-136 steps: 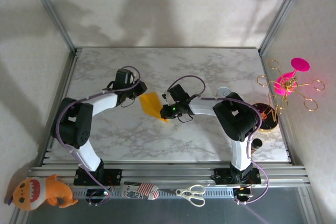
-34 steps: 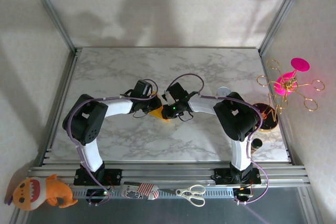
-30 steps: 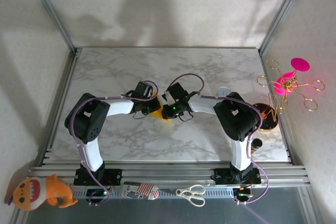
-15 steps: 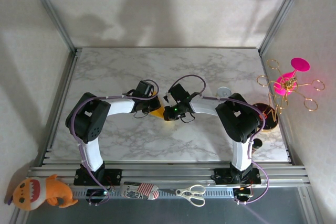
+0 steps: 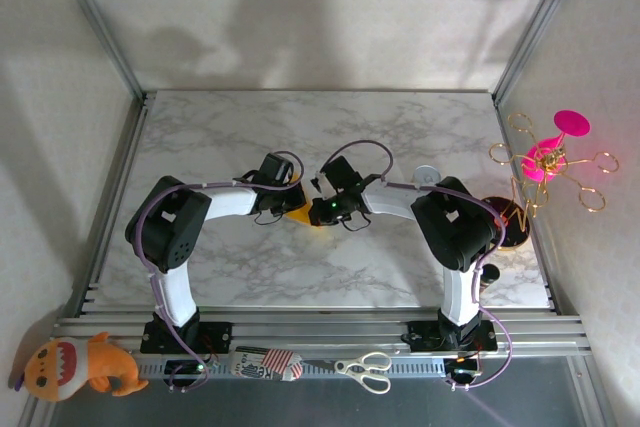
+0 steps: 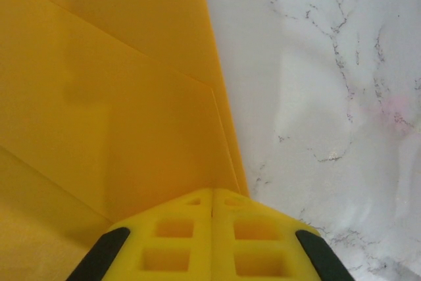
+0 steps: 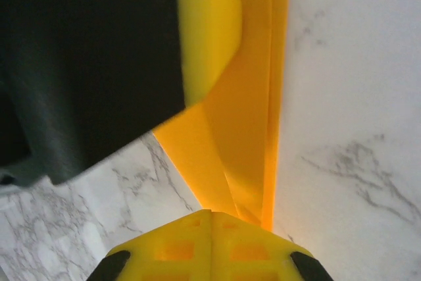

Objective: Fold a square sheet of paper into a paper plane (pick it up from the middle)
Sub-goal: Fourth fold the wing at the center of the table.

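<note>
You'll find the sheet of paper (image 5: 299,214) near the middle of the bench (image 5: 420,137), showing from above as a small orange-yellow wedge. In the left wrist view it lies flat on the marble in overlapping layers, with diagonal fold lines running to one long straight edge. In the right wrist view it narrows into a strip with lengthwise creases.

A: What differs from four and a half seconds back?
B: The left gripper (image 5: 291,201) now sits in on the paper (image 5: 301,215). Earlier it hangs up-left, clear of the sheet.
A: And the paper?
B: From above it's mostly covered, only a small orange tip shows. Before, a whole folded patch lies bare.
A: The arm?
B: The left arm's elbow (image 5: 165,232) swings right, toward centre.
</note>
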